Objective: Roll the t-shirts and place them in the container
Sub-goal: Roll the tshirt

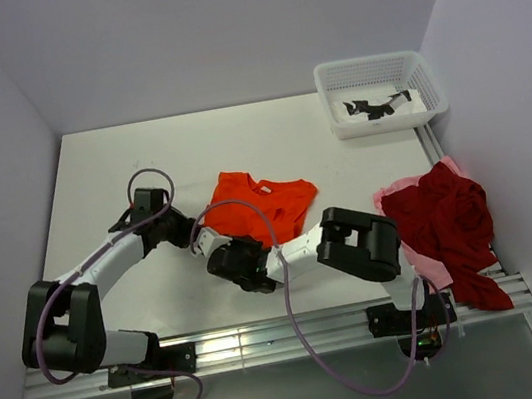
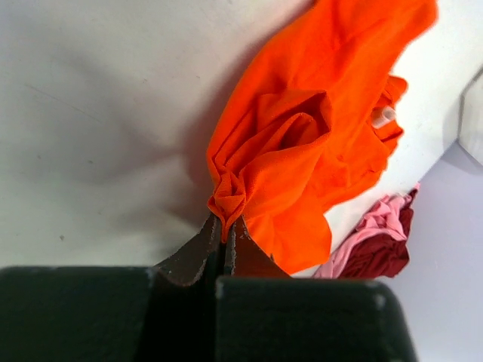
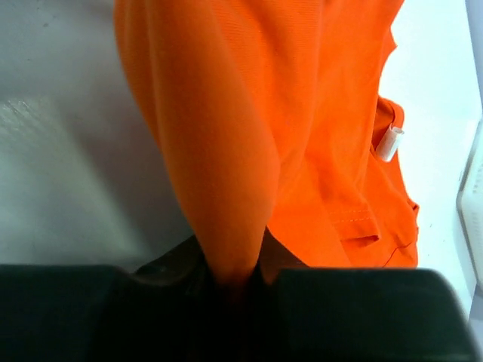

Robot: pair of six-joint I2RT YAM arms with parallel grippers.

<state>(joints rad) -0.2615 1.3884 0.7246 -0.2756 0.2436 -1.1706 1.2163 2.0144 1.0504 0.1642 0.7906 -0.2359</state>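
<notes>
The orange t-shirt (image 1: pixel 265 203) lies crumpled mid-table. My left gripper (image 1: pixel 193 229) is shut on a bunched corner of the orange t-shirt (image 2: pixel 302 151) at its left edge. My right gripper (image 1: pixel 249 253) is shut on a thick fold of the orange t-shirt (image 3: pixel 249 136) at its near edge. The dark red t-shirt (image 1: pixel 451 216) lies heaped on the pale pink t-shirt (image 1: pixel 428 265) at the table's right edge. Both also show in the left wrist view, the red one (image 2: pixel 381 255) on the pink one (image 2: pixel 377 222).
A white lattice basket (image 1: pixel 406 63) with white and black items stands at the back right corner. Grey walls close in the table on three sides. A metal rail (image 1: pixel 267 336) runs along the near edge.
</notes>
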